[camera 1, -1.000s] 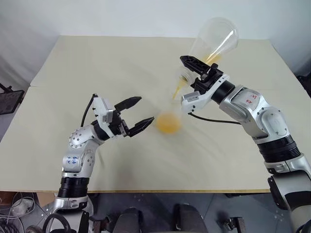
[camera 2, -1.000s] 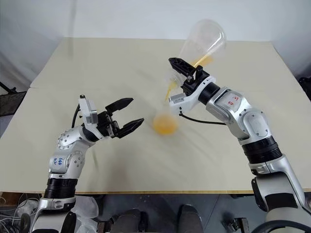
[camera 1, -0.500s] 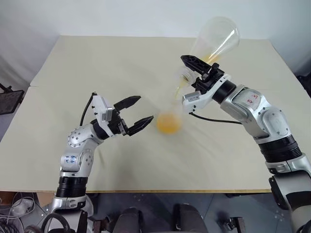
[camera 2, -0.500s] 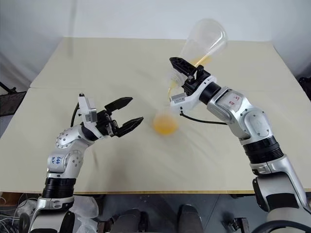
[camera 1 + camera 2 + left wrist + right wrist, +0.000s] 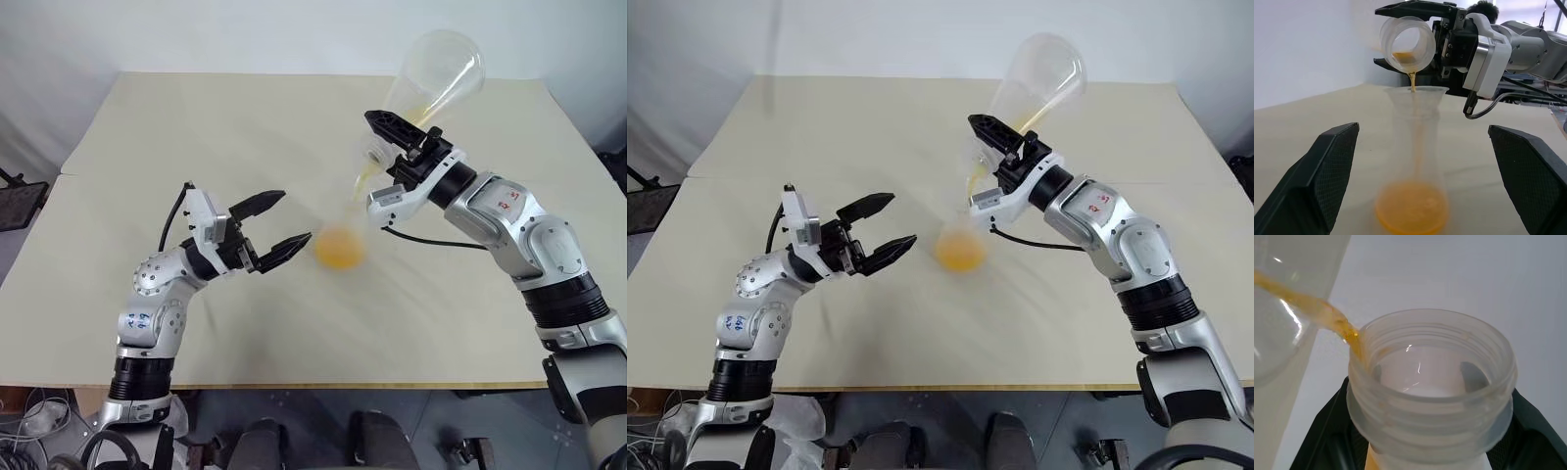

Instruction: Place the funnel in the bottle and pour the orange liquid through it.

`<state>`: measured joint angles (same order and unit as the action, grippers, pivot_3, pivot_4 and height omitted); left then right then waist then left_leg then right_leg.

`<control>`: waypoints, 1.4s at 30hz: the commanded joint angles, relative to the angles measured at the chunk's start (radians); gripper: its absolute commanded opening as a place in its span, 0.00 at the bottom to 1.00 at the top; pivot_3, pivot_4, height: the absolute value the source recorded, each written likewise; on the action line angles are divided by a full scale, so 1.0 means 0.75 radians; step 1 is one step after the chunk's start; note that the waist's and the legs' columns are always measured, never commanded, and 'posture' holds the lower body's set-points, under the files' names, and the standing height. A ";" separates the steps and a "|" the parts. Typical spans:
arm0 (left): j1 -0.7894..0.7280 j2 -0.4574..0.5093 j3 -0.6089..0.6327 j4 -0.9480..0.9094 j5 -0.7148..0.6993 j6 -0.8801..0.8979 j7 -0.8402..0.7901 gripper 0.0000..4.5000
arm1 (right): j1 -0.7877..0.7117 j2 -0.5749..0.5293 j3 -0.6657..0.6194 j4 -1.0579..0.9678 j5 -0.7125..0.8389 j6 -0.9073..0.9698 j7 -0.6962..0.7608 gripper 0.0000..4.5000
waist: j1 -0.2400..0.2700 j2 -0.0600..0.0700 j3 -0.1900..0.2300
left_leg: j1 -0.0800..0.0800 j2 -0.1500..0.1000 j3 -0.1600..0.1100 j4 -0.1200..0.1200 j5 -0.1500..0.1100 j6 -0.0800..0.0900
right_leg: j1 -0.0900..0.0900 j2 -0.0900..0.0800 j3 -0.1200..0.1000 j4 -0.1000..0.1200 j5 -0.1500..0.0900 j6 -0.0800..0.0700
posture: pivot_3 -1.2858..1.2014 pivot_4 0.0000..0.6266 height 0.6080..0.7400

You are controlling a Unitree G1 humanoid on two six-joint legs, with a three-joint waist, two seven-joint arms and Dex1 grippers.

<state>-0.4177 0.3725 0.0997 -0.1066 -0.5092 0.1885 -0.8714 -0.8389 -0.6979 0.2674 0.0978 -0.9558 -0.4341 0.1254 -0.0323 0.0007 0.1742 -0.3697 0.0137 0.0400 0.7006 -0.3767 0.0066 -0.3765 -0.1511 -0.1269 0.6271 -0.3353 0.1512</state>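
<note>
1 unreadable red forearm marking (image 5: 505, 203), orange liquid (image 5: 1410, 215) from flask (image 5: 436, 83) entering funnel (image 5: 1415, 98)

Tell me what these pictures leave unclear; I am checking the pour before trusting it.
- Funnel: head views, too faint to separate from the bottle.
- Right gripper: right wrist view, fingers hidden behind the flask neck.
- Orange liquid: left wrist view, its pool is cut off by the lower edge.
- Left gripper: open, apart from the bottle.
</note>
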 commanded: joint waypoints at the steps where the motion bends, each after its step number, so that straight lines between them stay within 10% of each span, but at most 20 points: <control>1: 0.021 0.013 0.020 -0.055 -0.032 -0.005 0.001 1.00 | -0.004 -0.026 -0.015 -0.063 -0.002 -0.017 -0.029 0.55 | 0.000 0.000 0.000 | 0.000 0.000 0.000 0.000 0.000 0.000 | 0.000 0.000 0.000 0.000 0.000 0.000 | 0.52 0.24 1.00; 42: 0.060 0.066 0.047 -0.037 -0.046 -0.013 -0.040 1.00 | 0.030 0.022 -0.072 -0.066 0.111 0.040 0.001 0.55 | -0.002 0.000 0.000 | 0.000 0.000 0.000 0.000 0.000 0.000 | 0.000 0.000 0.000 0.000 0.000 0.000 | 0.52 0.24 1.00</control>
<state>-0.3781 0.4185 0.1204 -0.1075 -0.5220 0.1903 -0.8996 -0.8091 -0.6920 0.2652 0.0867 -0.9420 -0.4289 0.1108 -0.0335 0.0008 0.1743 -0.3697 0.0138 0.0400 0.7003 -0.3766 0.0065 -0.3765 -0.1510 -0.1267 0.6269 -0.3353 0.1512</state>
